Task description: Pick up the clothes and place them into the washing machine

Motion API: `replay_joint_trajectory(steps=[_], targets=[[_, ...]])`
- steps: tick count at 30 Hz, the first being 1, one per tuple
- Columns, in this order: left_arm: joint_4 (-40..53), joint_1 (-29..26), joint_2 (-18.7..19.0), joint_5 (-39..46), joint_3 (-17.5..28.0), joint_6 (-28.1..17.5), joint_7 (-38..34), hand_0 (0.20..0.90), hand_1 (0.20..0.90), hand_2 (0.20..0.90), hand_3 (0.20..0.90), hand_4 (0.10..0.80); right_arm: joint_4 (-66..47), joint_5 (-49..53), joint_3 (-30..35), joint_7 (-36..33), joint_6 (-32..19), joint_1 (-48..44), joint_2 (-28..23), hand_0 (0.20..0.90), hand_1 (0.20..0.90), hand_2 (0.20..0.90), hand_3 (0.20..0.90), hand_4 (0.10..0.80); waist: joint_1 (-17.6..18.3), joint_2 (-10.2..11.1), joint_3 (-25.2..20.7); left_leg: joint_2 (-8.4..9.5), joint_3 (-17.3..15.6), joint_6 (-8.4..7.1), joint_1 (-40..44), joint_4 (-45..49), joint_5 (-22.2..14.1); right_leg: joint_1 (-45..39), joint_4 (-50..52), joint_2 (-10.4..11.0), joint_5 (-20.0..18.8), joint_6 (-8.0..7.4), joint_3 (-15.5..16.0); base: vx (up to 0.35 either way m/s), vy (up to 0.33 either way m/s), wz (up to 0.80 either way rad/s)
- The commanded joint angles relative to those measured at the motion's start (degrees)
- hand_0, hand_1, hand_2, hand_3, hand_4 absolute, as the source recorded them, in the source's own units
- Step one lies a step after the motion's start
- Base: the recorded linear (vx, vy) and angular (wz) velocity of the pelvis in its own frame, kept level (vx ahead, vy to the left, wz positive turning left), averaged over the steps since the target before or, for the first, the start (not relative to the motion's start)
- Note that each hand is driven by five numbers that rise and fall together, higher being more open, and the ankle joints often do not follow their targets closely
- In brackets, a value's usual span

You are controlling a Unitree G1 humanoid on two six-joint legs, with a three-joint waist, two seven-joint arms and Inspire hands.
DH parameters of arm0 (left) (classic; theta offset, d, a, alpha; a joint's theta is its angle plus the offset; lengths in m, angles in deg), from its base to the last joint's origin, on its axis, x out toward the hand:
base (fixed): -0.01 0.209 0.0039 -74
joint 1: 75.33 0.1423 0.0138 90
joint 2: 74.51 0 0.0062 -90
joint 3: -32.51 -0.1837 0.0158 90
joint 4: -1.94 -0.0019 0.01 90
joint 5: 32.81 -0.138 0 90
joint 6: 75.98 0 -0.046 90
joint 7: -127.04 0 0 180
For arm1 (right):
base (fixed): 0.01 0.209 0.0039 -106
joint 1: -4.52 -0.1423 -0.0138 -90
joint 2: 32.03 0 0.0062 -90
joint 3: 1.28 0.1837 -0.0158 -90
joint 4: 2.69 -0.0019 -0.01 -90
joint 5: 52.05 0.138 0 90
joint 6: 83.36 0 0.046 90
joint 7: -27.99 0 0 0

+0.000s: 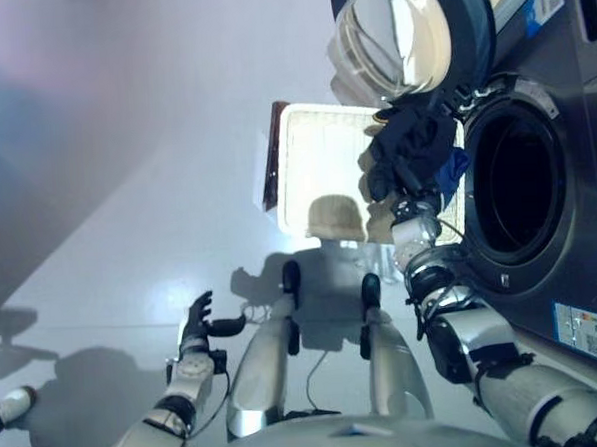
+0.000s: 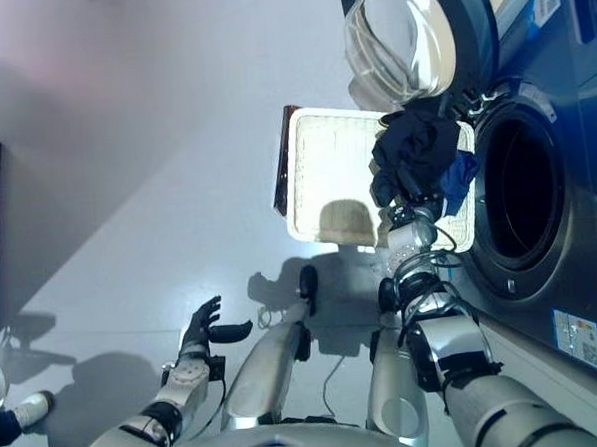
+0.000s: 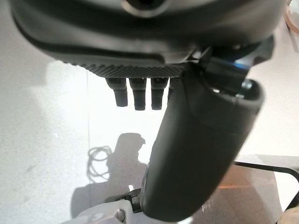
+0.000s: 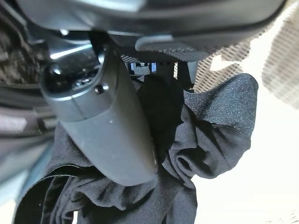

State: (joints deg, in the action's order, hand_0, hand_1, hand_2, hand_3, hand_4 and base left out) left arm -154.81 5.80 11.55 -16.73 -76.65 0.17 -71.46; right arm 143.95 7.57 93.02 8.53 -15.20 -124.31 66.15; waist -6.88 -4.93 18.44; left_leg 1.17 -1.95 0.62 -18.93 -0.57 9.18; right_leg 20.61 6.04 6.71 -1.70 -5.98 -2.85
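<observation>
- Beside the washing machine [image 1: 569, 219], left eye view: round drum opening [image 1: 517, 187] dark and unblocked, its glass door [image 1: 399, 33] swung wide up and away from the rim. White basket [image 1: 315, 163] sits on the floor [image 1: 127, 192] just beside the machine; a shadow falls at its near edge.
- Same view: right hand [image 1: 409, 193] raised at the opening's left rim, a bunch of dark clothes [image 1: 410, 148] gripped above the wrist, a blue piece [image 1: 454, 170] hanging beside it. Clothes are outside the drum, just short of the rim.
- Right eye view: left hand [image 2: 202, 329] low over bare floor, well apart from basket and machine, fingers straight, thumb out.
- Left wrist view: left hand's fingers [image 3: 135, 95] extended, thumb [image 3: 196, 149] straight, nothing held; only floor past them.
- Right wrist view: thumb [image 4: 107, 130] presses into folds of the dark clothes [image 4: 205, 140], fabric bunched tight against the palm.
</observation>
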Motion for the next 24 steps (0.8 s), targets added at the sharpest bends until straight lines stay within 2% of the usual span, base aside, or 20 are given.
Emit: replay_joint_trajectory(steps=[1, 5, 9, 11, 13, 14, 16, 17, 18, 21, 22, 24], targets=[[-3.6, 2.6, 0.2, -1.1, 1.2, -0.9, -1.1, 0.9, 0.9, 0.9, 0.9, 0.8, -9.0, 1.3, 2.2, 1.5, -8.2, -0.2, -1.3, 0.3, 0.3, 0.3, 0.3, 0.4, 0.0, -0.9, -6.2, 2.72, 1.5, -0.47, 0.3, -2.6, -2.0, -0.4, -1.9, 1.9, -2.8, -1.22, 2.6, 0.023, 0.027, -0.09], [-2.8, 3.2, -0.7, -1.2, 0.7, -1.3, -0.9, 0.9, 0.9, 0.9, 0.9, 0.8, -9.9, 3.0, 4.6, 1.0, -9.4, -0.1, -1.3, 0.3, 0.3, 0.3, 0.3, 0.4, 0.6, -2.2, -6.1, 3.24, 1.1, 0.02, 0.8, -1.2, -3.2, -0.2, -0.5, 2.1, -2.0, -1.25, 1.9, -0.004, 0.048, -0.09], [-1.6, 2.5, -1.3, -0.7, -0.9, -1.8, -1.3, 0.9, 0.9, 0.9, 0.9, 0.8, -9.1, 5.1, 6.9, 0.2, -11.0, -3.1, -1.8, 0.3, 0.3, 0.3, 0.3, 0.4, 0.7, -3.5, -4.1, 3.64, 0.3, 0.16, -0.3, 0.2, -3.5, 2.2, 1.8, 1.6, -1.7, -1.25, 1.1, -0.099, 0.055, -0.15], [-0.6, 1.4, -1.8, 0.8, -1.8, -2.5, -1.5, 0.9, 0.9, 0.9, 0.9, 0.8, -9.0, 5.7, 7.6, -1.7, -12.6, -7.4, -2.2, 0.3, 0.3, 0.3, 0.3, 0.4, 1.0, -4.4, -1.9, 3.89, -1.1, 0.29, -3.4, 3.1, -4.0, 6.0, 3.3, 1.6, -2.3, -1.17, 0.4, -0.207, 0.061, -0.26], [-0.2, 0.3, -2.1, 1.7, -2.2, -2.6, -1.9, 0.9, 0.9, 0.9, 0.9, 0.8, -9.3, 5.7, 7.6, -2.6, -13.5, -9.9, -2.1, 0.3, 0.3, 0.3, 0.3, 0.4, 0.9, -4.1, 0.2, 3.53, -2.0, 0.4, -7.6, 8.1, -5.1, 9.7, 6.3, 0.9, -1.8, -0.76, -0.1, -0.17, -0.028, -0.39], [0.3, -0.3, -1.8, 2.1, -2.7, -2.7, -2.0, 0.9, 0.9, 0.9, 0.9, 0.8, -9.3, 6.5, 7.7, -2.9, -14.3, -11.0, -1.8, 0.3, 0.3, 0.3, 0.3, 0.4, 0.7, -3.7, 1.2, 3.14, -2.0, 0.76, -9.9, 11.6, -6.9, 11.8, 9.6, 0.6, -0.1, -0.37, 0.3, -0.167, -0.075, -0.35], [0.3, -1.0, -1.8, 1.9, -3.1, -2.7, -2.4, 0.9, 0.9, 0.9, 0.9, 0.8, -9.6, 6.6, 7.7, -3.5, -14.9, -12.5, -2.0, 0.3, 0.3, 0.3, 0.3, 0.4, 0.8, -3.7, 2.2, 3.22, -2.2, 1.0, -11.8, 14.1, -8.0, 14.1, 12.4, 0.3, 0.4, -0.17, 0.1, -0.08, -0.037, -0.29], [0.5, -1.9, -1.6, 2.5, -3.6, -2.8, -2.6, 0.9, 0.9, 0.9, 0.9, 0.8, -10.2, 7.2, 7.8, -3.4, -15.7, -14.5, -2.9, 0.3, 0.3, 0.3, 0.3, 0.4, 0.8, -4.4, 2.9, 3.38, -2.1, 0.5, -14.4, 15.5, -8.6, 16.7, 14.8, 0.5, 1.0, -0.25, 0.3, -0.12, -0.016, -0.25], [0.5, -2.8, -1.7, 2.5, -4.2, -2.8, -2.8, 0.9, 0.9, 0.9, 0.9, 0.8, -10.2, 7.6, 8.8, -4.0, -16.4, -15.6, -3.9, 0.3, 0.3, 0.3, 0.3, 0.4, 0.9, -4.8, 3.2, 3.65, -2.1, 0.61, -17.3, 16.9, -7.5, 19.0, 16.5, 0.4, 0.8, 0.29, 0.6, -0.121, -0.026, -0.18], [0.8, -3.1, -2.2, 2.0, -5.2, -2.7, -2.8, 0.9, 0.9, 0.9, 0.9, 0.8, -10.7, 8.2, 9.7, -4.3, -17.6, -16.8, -4.3, 0.3, 0.3, 0.3, 0.3, 0.4, 0.8, -5.8, 2.3, 3.74, -1.9, 0.54, -21.2, 20.7, -8.8, 22.9, 19.8, 0.7, 2.2, 0.71, 0.8, -0.039, -0.008, 0.1], [1.8, -3.4, -1.9, 2.2, -5.6, -3.0, -2.8, 0.9, 0.9, 0.9, 0.9, 0.8, -10.4, 8.4, 9.9, -5.1, -18.7, -19.1, -5.9, 0.3, 0.3, 0.3, 0.3, 0.4, 0.5, -7.0, 2.2, 3.92, -1.4, 0.28, -22.3, 22.4, -10.4, 24.4, 22.2, 0.5, 4.1, 0.69, -0.2, -0.036, 0.025, 0.25], [2.4, -3.7, -1.7, 2.5, -5.6, -3.2, -3.3, 0.9, 0.9, 0.9, 0.9, 0.8, -9.7, 7.9, 9.8, -5.7, -19.0, -21.7, -8.7, 0.3, 0.3, 0.3, 0.3, 0.4, -0.1, -8.3, 2.2, 3.78, -2.0, 0.36, -25.2, 24.9, -10.2, 27.4, 25.0, 0.6, 4.1, 1.15, -0.2, -0.073, 0.02, 0.1]])
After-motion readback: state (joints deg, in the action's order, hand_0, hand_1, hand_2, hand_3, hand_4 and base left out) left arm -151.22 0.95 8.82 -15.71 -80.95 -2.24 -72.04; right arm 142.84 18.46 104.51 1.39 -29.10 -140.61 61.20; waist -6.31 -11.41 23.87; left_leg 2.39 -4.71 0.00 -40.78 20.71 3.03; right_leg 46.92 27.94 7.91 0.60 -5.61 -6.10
